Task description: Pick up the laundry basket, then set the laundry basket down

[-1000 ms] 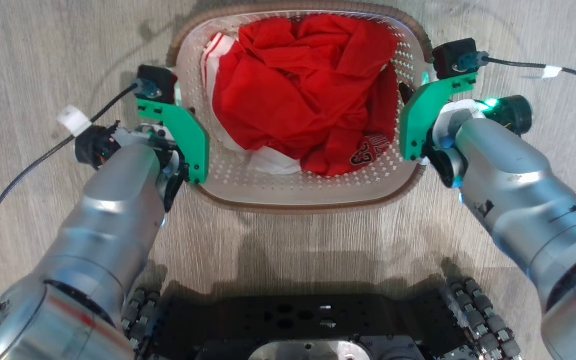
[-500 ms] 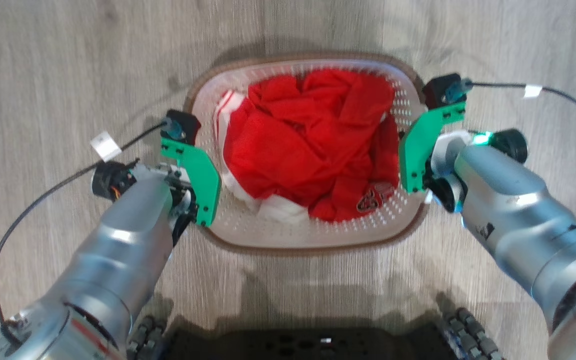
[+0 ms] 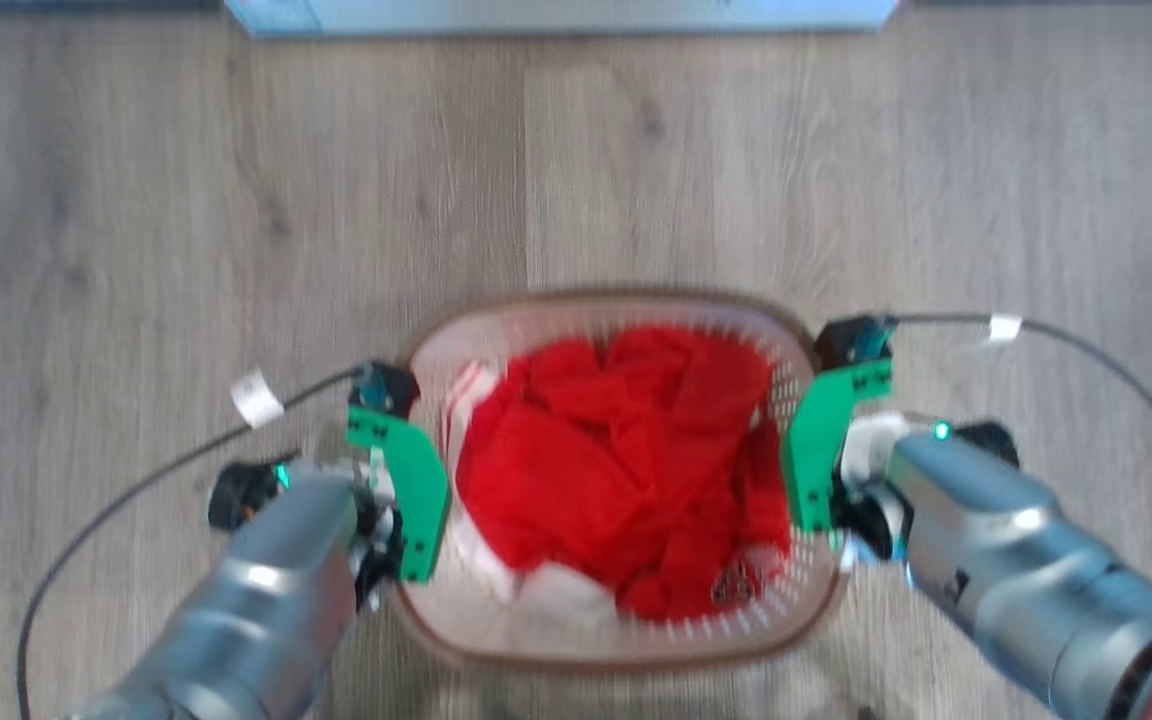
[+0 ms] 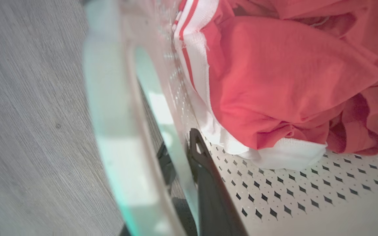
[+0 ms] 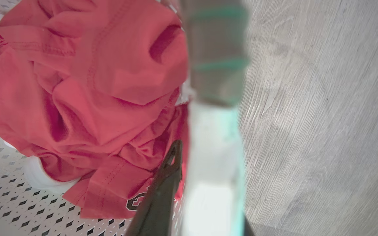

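Basket pinched at both ends while our head camera swings up

More of the wooden floor (image 3: 136, 200) shows than a second ago and a pale blue edge (image 3: 576, 15) has entered at the top, so we read camera motion, not sliding; the laundry basket (image 3: 616, 298), holding red clothes (image 3: 616, 470), sits low and central between our arms, looking smaller; the left gripper (image 4: 179, 147) pinches its left wall, the right gripper (image 5: 189, 154) its right wall; we judge the lift under way, though floor clearance is unclear.
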Robot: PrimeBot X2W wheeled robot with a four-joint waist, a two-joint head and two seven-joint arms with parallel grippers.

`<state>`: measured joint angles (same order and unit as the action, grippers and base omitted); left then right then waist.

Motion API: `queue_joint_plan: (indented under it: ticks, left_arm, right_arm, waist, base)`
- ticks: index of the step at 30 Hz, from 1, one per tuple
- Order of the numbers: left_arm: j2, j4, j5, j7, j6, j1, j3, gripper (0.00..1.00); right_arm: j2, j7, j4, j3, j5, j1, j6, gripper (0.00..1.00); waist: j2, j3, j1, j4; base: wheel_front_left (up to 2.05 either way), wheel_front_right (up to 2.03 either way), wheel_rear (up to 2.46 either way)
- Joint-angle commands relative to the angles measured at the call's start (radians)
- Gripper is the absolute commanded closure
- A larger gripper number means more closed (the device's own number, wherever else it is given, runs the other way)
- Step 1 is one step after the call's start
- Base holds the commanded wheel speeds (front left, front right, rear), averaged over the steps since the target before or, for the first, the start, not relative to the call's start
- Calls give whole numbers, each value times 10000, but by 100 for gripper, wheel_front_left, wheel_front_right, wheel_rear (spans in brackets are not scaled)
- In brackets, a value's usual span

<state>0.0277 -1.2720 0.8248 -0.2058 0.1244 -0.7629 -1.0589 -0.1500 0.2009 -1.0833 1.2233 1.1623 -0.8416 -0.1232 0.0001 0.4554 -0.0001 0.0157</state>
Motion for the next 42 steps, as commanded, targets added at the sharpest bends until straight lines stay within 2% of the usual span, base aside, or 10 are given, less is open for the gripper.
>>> queue_joint_plan:
  ticks: [1, 11, 18, 29, 42]
  left_arm:
    - [225, 104, -29, -247, 60, 191, -169, 100]
    - [414, 433, 579, -1470, 62, 1102, -769, 100]
    - [567, 736, 965, -2066, 62, 1225, -1190, 100]
    - [696, 1428, 1640, -3428, 63, 852, -1756, 100]
    - [1043, 2143, 2193, -4493, 63, 843, -2100, 100]
  right_arm:
    - [236, 96, 347, 255, -26, 503, -75, 100]
    - [368, 689, 573, 472, 342, 1602, -75, 100]
    - [312, 1088, 727, 521, 626, 1788, -75, 100]
    - [46, 1809, 1028, 554, 814, 1446, -75, 100]
    - [100, 2188, 1257, 566, 899, 1276, -75, 100]
  waist:
    - [-1, -1176, 1, -125]
    - [-1, -3112, 1, -129]
    - [-1, -3850, 1, 25]
    - [-1, -4450, 1, 377]
    - [-1, -4944, 1, 230]
  base:
    - [0, 0, 0]
    - [0, 0, 0]
    - [0, 0, 0]
    - [0, 0, 0]
    - [0, 0, 0]
